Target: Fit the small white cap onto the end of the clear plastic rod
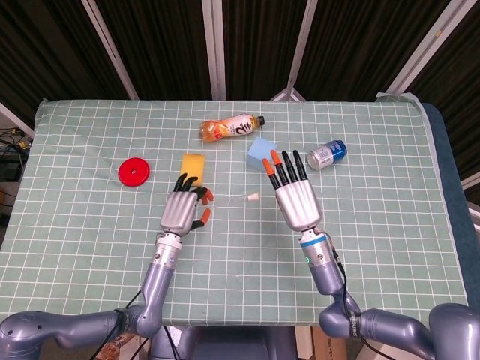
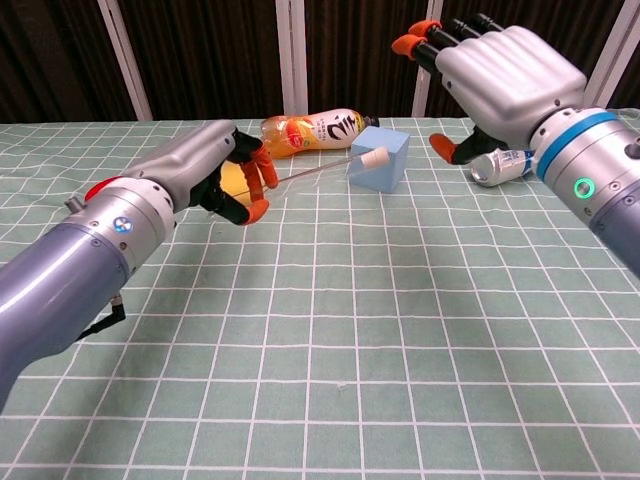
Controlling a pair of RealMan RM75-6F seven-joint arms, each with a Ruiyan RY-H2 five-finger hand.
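Head view: left hand (image 1: 182,209) grips thin clear plastic rod (image 1: 227,200), small white cap (image 1: 253,198) on its far tip, mid-table over green checked cloth (image 1: 390,225). Right hand (image 1: 295,196) released, fingers spread, holding nothing, just right of cap.

Chest view: left hand (image 2: 205,172) curled round rod (image 2: 315,172); cap (image 2: 372,158) sits before light blue foam cube (image 2: 389,150). Right hand (image 2: 500,75) raised, fingers apart, clear of cap.

Count, placed from the hands:
- one clear rod (image 2: 318,171), in left hand (image 1: 184,209), one white cap (image 2: 373,157) on its tip
- one juice bottle (image 1: 232,127), one blue block (image 1: 261,153), one can (image 1: 327,154) beyond right hand (image 1: 296,196)
- one yellow sponge (image 1: 193,166), one red disc (image 1: 133,172) by left hand
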